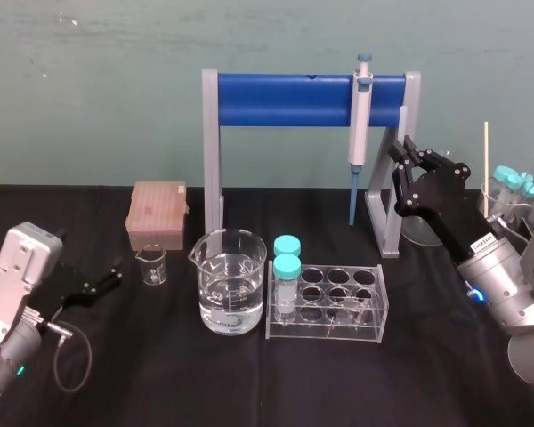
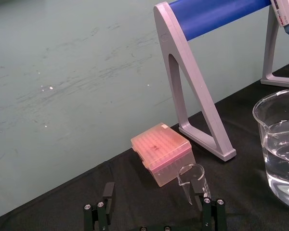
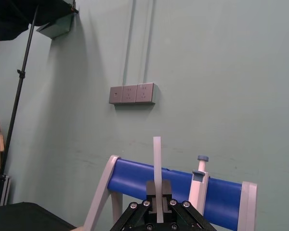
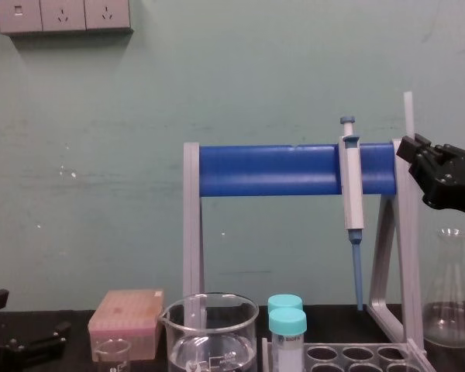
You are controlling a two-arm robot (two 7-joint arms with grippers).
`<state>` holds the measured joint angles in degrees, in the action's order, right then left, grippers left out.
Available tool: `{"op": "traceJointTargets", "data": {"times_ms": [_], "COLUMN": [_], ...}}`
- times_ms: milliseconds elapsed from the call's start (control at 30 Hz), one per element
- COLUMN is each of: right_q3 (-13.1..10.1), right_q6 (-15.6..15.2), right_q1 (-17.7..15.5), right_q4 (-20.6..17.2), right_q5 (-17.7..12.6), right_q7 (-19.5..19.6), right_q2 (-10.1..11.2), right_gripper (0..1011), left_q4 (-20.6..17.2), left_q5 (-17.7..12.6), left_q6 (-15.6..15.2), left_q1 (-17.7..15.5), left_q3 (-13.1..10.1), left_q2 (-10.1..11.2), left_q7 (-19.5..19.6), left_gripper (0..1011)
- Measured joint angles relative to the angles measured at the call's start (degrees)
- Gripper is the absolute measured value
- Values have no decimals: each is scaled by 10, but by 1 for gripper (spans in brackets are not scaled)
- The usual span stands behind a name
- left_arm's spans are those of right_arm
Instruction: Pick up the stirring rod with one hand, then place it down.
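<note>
The right black angular-fingered gripper (image 4: 409, 149) hangs raised at the far right, pinching the long whitish translucent glass stirring rod (image 3: 157, 163) upright beside the blue-barred grey stand (image 1: 285, 100). The left gripper (image 2: 154, 214) rests spread wide at the near left. The white label on the right wrist is too small to read.

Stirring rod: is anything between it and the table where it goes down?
Yes. The right pincer holds the rod upright beside the stand's right leg; that leg's foot and the tube rack lie below. The left pincer rests open at the table's left.
</note>
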<state>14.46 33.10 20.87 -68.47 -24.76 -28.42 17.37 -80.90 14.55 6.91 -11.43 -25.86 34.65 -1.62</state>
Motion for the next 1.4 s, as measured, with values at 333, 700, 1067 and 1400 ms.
{"op": "traceJointTargets", "data": {"times_ms": [333,700,1067,1400], "right_q3": [0,0,0,0], "right_q6": [0,0,0,0], "right_q1": [0,0,0,0], "right_q4": [0,0,0,0], "right_q5": [0,0,0,0], "right_q7": [0,0,0,0], "right_q2": [0,0,0,0], "right_gripper": [62,62,62,62], "left_q4": [0,0,0,0], "left_q5": [0,0,0,0], "left_q6": [0,0,0,0], "left_q1": [0,0,0,0], "left_q3": [0,0,0,0], "left_q2": [0,0,0,0], "left_q7": [0,0,0,0], "left_gripper": [1000,1000,1000,1000]}}
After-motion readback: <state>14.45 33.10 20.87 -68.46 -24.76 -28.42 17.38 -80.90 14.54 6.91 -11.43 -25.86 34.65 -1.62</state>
